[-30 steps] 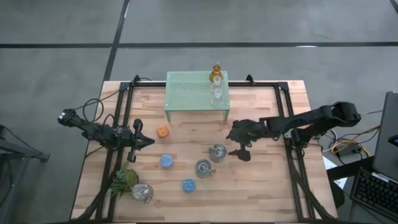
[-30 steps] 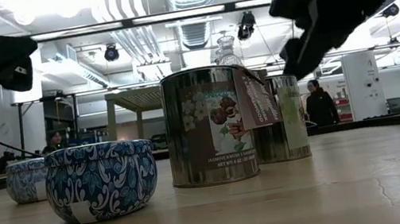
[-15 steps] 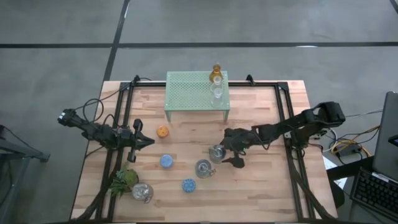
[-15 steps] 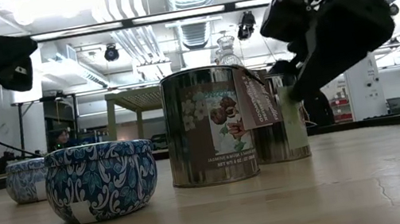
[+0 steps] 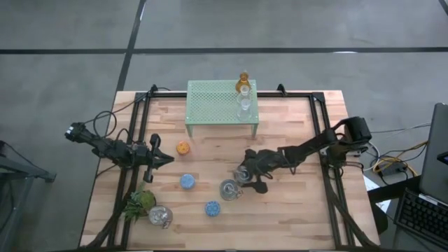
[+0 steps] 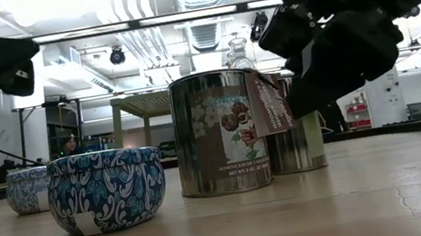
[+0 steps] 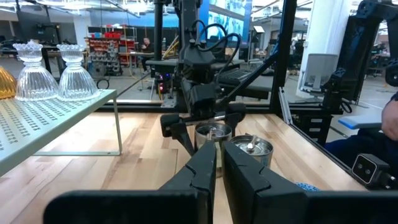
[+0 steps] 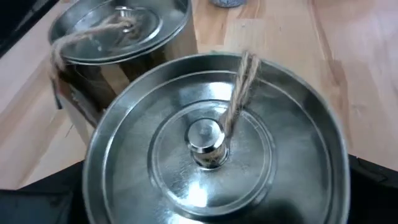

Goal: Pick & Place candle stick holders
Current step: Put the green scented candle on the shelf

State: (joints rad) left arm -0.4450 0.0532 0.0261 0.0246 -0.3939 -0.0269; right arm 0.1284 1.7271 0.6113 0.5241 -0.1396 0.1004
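Right gripper [image 5: 246, 173], fingers spread wide around the silvery tin [image 8: 211, 155] directly beneath it, apparently not yet gripping; a skewed closure could tip it into the second tin [image 8: 118, 31] standing just beside.

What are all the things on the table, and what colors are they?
Silvery metal holders: three; one under the right gripper, one beside it, one near the plant.
Blue holders: two; one mid-table, one nearer the front edge.
Orange holder: one, in front of the stand's left end.
Amber glass holder: one, on the stand's back right corner.
Clear glass holders: two, on the stand by the amber one.
Mesh stand: one, pale green, at the table's back.
Plant: one, green, front left.
Table: one, light wood.
Left gripper: dark, shut, left side.
Right gripper: dark, open around a silvery holder.
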